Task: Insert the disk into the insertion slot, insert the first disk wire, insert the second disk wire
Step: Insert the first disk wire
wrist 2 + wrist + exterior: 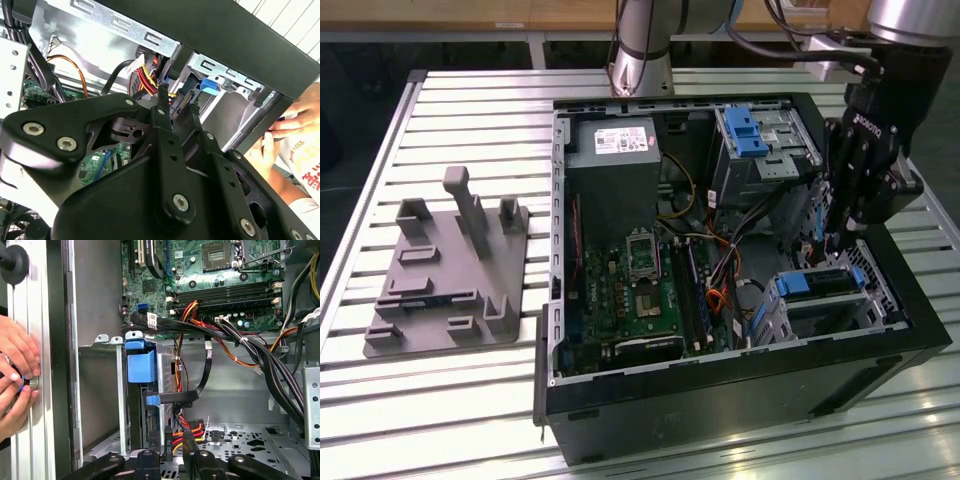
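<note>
As one gripper [835,243] hovers, one disk [823,283] fills one slot [825,322].

The fixture plate [445,280] lies at the exterior view's left of the computer case [720,395], whose insertion slot [828,320] holds the disk [800,284].

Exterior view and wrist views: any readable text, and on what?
Power supply label: print too small to read.
Gripper: white lettering on its body, reading ROBOTIQ.
Shirt, second wrist view: red letters, cut off, unreadable.
One legible.
</note>
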Controlling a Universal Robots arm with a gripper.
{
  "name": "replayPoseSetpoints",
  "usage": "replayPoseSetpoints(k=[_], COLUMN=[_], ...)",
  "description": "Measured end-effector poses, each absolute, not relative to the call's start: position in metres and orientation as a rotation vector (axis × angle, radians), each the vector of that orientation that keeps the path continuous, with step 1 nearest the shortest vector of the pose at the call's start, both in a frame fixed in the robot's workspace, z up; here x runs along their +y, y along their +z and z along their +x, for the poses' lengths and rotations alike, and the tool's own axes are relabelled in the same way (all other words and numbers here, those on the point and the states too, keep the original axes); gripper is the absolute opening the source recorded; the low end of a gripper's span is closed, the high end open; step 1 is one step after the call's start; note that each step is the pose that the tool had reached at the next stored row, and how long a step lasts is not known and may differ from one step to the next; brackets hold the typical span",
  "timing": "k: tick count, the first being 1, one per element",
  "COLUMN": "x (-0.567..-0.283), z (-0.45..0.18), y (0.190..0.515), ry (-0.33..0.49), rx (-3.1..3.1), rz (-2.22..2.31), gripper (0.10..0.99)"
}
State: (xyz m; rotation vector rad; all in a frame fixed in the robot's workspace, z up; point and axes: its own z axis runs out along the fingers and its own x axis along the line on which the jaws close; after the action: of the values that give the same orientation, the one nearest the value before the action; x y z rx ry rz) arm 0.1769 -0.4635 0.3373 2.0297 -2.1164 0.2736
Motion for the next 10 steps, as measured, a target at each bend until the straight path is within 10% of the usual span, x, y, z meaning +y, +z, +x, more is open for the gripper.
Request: replayPoseSetpoints(k=[10], x=[-0.4635], z=[0.1767], y=[0.3339], ry=[0.274], rx=[-2.116], rz=[2.031], gripper=[0.318])
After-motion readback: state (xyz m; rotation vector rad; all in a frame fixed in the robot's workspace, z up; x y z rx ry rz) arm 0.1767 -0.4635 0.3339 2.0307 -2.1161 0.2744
